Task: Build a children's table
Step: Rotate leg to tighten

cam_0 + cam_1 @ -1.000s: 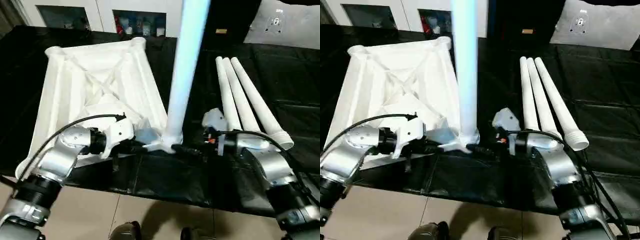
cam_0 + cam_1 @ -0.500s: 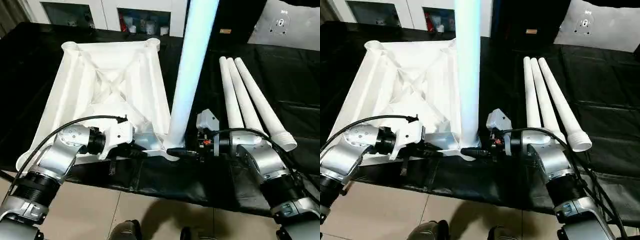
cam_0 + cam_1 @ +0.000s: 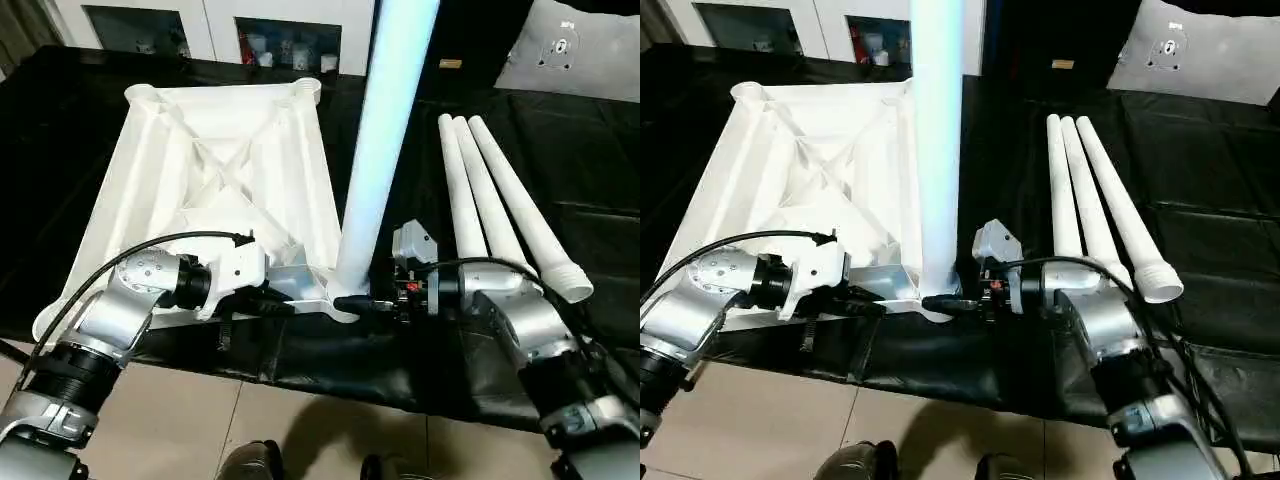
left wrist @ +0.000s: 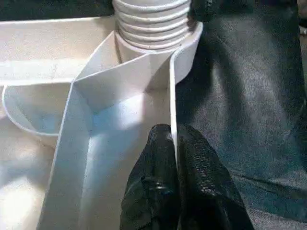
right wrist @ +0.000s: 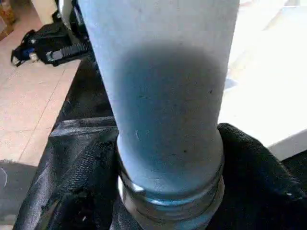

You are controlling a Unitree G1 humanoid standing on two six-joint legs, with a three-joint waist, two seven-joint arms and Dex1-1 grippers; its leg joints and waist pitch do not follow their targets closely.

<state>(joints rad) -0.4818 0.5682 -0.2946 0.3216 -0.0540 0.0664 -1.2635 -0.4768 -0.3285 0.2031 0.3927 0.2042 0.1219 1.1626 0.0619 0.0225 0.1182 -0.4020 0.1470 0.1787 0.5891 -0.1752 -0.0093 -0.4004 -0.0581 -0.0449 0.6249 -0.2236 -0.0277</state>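
One upright white tapered plastic leg [image 3: 378, 150] sits in corner socket; R gripper [image 3: 952, 302] hugs its base to twist, L gripper [image 4: 175, 158] clamps white ribbed tabletop [image 3: 215, 170] wall as brace.

- The left gripper [image 4: 175, 143] pinched a thin white rim wall [image 4: 171, 105] of the table top.
- A leg's threaded end [image 4: 151, 21] sat in the corner socket [image 4: 189, 48] — black sheet [image 4: 240, 96] alongside.

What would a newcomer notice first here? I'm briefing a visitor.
The upright leg standing in the near right corner socket of the upside-down tabletop, with the right end effector around its base. The left end effector pinches the tabletop's edge wall beside it. Three spare legs lie together to the right on the black bench.
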